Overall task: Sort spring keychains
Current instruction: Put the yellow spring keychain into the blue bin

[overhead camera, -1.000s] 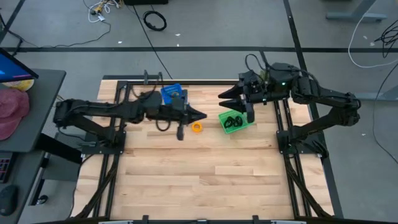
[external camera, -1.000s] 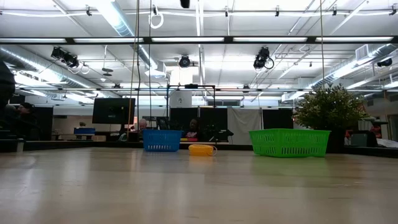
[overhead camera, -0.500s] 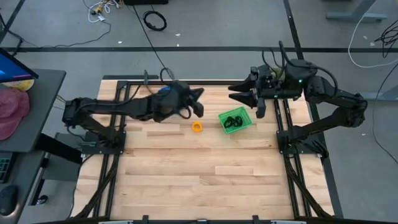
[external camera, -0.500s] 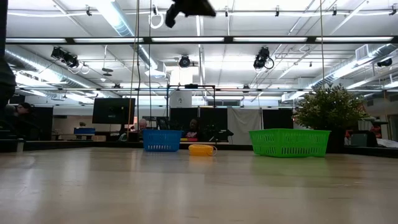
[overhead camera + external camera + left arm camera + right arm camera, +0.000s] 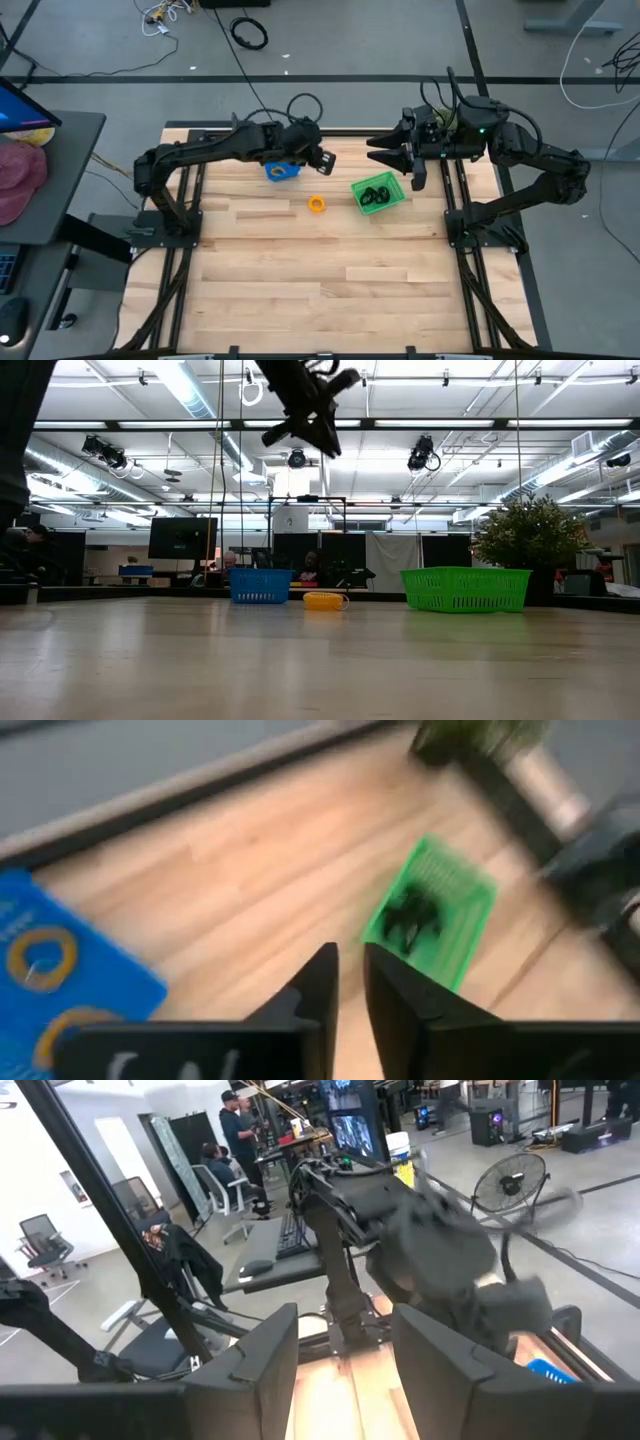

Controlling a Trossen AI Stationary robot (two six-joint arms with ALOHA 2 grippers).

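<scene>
One orange spring keychain point(image 5: 317, 204) lies flat on the wood between the bins, and the low view shows it too point(image 5: 323, 600). The blue bin point(image 5: 283, 170) holds orange keychains point(image 5: 40, 960). Black keychains point(image 5: 376, 194) lie in the green bin point(image 5: 395, 199). My left gripper point(image 5: 322, 159) hangs high over the blue bin's right edge. Its fingers point(image 5: 349, 990) stand with only a thin slit between them and nothing in it. My right gripper point(image 5: 372, 151) hovers open beyond the green bin's far side, and its fingers point(image 5: 345, 1370) hold nothing.
A large black cable coil point(image 5: 249, 33) lies on the floor past the table's far edge. Arm mounts stand along the left and right table edges. A side desk with a red cap point(image 5: 20, 175) is at the left. The near half of the table point(image 5: 320, 290) is bare wood.
My left arm came down and drew back toward the table's far edge; its gripper went from high beside the orange keychain to lower over the blue bin. My right gripper shifted slightly toward the right and far edge, then held still. The keychain and bins stayed put.
</scene>
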